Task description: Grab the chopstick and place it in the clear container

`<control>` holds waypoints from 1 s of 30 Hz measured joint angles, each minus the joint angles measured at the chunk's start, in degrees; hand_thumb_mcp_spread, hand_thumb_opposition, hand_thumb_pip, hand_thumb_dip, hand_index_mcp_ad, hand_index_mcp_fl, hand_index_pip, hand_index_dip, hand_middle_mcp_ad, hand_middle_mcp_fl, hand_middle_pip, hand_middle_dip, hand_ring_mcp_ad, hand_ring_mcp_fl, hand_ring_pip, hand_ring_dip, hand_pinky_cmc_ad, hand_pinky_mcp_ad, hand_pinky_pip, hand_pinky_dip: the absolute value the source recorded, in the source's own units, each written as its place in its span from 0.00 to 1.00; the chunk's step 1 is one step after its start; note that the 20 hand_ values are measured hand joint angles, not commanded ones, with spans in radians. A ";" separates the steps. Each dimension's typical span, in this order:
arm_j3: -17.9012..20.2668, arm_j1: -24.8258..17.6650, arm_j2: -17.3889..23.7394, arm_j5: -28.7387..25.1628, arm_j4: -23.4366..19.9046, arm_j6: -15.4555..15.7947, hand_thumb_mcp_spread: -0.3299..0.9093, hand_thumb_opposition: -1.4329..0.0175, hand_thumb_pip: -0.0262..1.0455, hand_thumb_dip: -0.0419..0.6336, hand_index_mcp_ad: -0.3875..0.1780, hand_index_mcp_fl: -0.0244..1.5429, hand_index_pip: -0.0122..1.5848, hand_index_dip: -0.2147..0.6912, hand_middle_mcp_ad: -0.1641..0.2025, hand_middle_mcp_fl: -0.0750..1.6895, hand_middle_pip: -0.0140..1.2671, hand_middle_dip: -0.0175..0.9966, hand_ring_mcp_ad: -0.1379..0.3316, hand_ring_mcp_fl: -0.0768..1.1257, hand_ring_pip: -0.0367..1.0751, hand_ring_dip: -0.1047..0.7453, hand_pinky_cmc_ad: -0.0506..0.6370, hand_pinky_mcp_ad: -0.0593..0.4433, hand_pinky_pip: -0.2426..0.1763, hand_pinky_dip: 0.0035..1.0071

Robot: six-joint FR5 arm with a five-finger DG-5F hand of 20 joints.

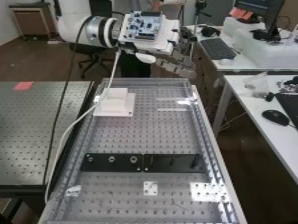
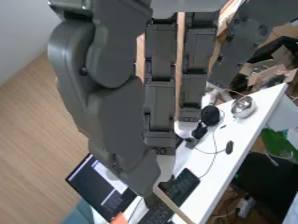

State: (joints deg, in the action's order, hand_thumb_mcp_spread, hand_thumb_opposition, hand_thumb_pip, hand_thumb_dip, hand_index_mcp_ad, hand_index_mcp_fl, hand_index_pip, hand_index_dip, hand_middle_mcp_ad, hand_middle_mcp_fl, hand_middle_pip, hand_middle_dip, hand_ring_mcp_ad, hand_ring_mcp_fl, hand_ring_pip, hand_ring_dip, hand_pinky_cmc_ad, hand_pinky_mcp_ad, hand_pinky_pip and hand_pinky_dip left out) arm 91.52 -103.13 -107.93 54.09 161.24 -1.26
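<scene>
In the high view the hand [image 1: 177,62] is above the bench's far end, towards the right, held over the floor beyond it. The wrist view has the hand [image 2: 120,95] close up, its thumb stretched along the fingers. A thin tan stick, the chopstick [image 2: 176,206], sticks out at the thumb's tip and slants across the keyboard behind; the fingers' far ends are partly hidden, and the stick seems pinched there. A clear plastic item [image 1: 256,86], possibly the clear container, stands on the right-hand table, well apart from the hand.
The perforated bench [image 1: 156,137] has clear raised edges. A white stepped block [image 1: 114,103] is near its far left, and two dark plates [image 1: 174,163] lie across the middle. At the right are a desk with a keyboard [image 1: 217,48] and a table with a mouse [image 1: 275,117].
</scene>
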 joint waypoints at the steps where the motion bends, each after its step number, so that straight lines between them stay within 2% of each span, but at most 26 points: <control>1: -0.23 -0.86 -0.18 -0.86 0.53 -0.23 0.74 0.14 0.51 0.46 0.42 0.97 0.14 0.32 0.50 0.91 0.16 0.43 0.44 0.71 0.12 0.51 0.77 0.60 0.70 0.38; 7: -1.83 -4.72 -1.24 -4.32 4.50 -1.12 0.74 0.14 0.51 0.45 0.42 0.97 0.14 0.32 0.51 0.91 0.16 0.43 0.43 0.71 0.12 0.51 0.77 0.60 0.70 0.38; 16: -5.58 -7.67 -3.48 -6.91 11.97 -2.86 0.74 0.14 0.51 0.45 0.42 0.97 0.14 0.32 0.50 0.91 0.16 0.43 0.43 0.71 0.12 0.51 0.77 0.60 0.70 0.39; 20: -7.23 -8.36 -4.45 -7.16 14.83 -3.27 0.74 0.14 0.51 0.45 0.42 0.97 0.14 0.32 0.50 0.91 0.16 0.43 0.43 0.72 0.12 0.51 0.76 0.60 0.70 0.41; 30: -13.42 -8.93 -8.97 -5.17 25.09 -8.05 0.74 0.14 0.51 0.45 0.42 0.97 0.14 0.32 0.50 0.91 0.16 0.43 0.43 0.72 0.12 0.51 0.77 0.61 0.70 0.43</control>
State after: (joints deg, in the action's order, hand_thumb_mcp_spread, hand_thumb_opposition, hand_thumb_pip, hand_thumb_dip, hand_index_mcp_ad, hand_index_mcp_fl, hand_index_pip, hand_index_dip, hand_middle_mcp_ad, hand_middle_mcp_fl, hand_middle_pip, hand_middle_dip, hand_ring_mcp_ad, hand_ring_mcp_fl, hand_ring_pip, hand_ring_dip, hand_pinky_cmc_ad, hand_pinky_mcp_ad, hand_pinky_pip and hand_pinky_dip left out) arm 78.10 -112.06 -116.90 48.92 186.34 -9.31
